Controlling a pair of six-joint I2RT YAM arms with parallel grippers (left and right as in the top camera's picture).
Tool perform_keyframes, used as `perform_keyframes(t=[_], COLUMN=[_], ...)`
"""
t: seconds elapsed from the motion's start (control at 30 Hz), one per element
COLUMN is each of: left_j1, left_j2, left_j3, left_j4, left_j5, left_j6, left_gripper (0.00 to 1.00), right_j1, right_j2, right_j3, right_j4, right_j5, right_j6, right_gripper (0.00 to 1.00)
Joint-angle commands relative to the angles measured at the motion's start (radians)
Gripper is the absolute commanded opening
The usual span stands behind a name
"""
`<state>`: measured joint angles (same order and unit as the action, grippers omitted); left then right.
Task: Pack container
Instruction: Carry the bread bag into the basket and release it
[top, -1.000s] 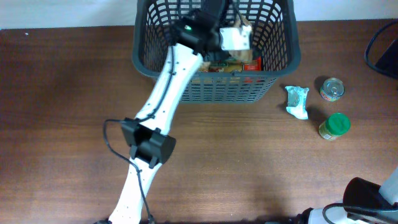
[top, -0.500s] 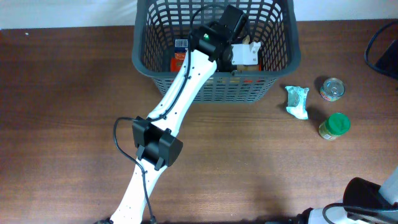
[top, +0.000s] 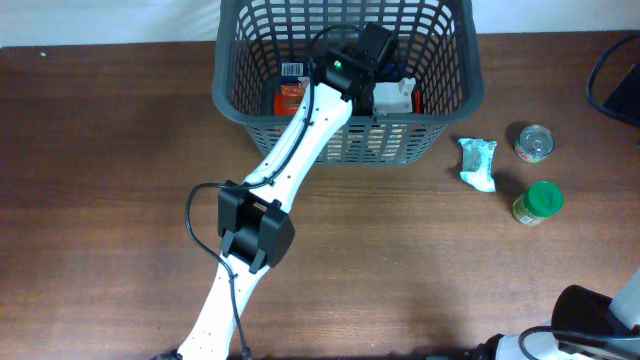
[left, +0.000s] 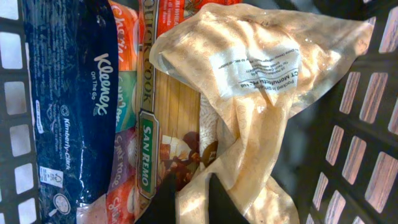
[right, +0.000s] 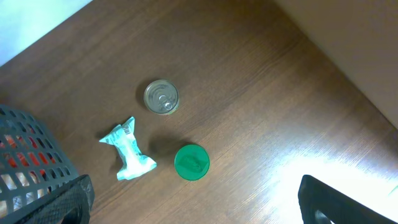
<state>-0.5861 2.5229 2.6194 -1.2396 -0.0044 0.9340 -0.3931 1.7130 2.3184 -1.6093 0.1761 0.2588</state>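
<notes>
The container is a dark grey lattice basket at the table's far middle. My left gripper reaches down inside it. In the left wrist view its fingers pinch a fold of a crinkly tan bag with a white label. That bag lies on a San Remo pasta packet, beside a dark blue Kleenex pack. My right gripper stands wide open above the table, nothing between its fingers. A green-lidded jar sits just beyond it.
Right of the basket lie a teal-and-white wrapped packet, a tin can and the green-lidded jar. The right wrist view shows the can, the packet and the basket's corner. A black cable loops at far right.
My left gripper has carried the tan bag down into the basket, where it now rests on the groceries. The right arm has not moved.
</notes>
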Motion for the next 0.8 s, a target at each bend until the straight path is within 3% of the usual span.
perform_keyframes(t=[0.0,0.07,0.13,0.23,0.37,0.53,0.77], left_j1=[-0.003,-0.003,-0.002,0.018,0.055,0.126,0.352], left_j2=[-0.001,-0.009,-0.035,-0.112,-0.236,-0.408,-0.585], left_j3=[-0.004,0.008,0.019,0.040,0.069,0.097,0.097], left_j4=[0.008,0.026,0.053,0.070,0.076,0.103,0.018], left_j5=[-0.056,-0.192,-0.289,-0.299,-0.299,-0.282,-0.277], left_j6=[-0.033,-0.084,-0.155,-0.216,-0.220,-0.312,-0.486], left_gripper=[0.20,0.31,0.52,0.63,0.66,0.67,0.67], right_j1=[-0.006,-0.006,-0.006,-0.006,-0.006,-0.006,-0.006], right_j2=[0.001,0.001,0.001,0.001,0.001,0.001,0.001], right_j3=[-0.005,-0.005,-0.005,-0.005,-0.005,-0.005,-0.005], right_j4=[0.001,0.001,0.001,0.001,0.001,0.001,0.049], right_j5=[0.016,0.016,0.016,0.016,0.016,0.016,0.016], right_j6=[0.009,0.009,0.009,0.009,0.009,0.009,0.010], right_gripper=[0.99,0.99,0.99,0.99,0.99,0.99,0.99])
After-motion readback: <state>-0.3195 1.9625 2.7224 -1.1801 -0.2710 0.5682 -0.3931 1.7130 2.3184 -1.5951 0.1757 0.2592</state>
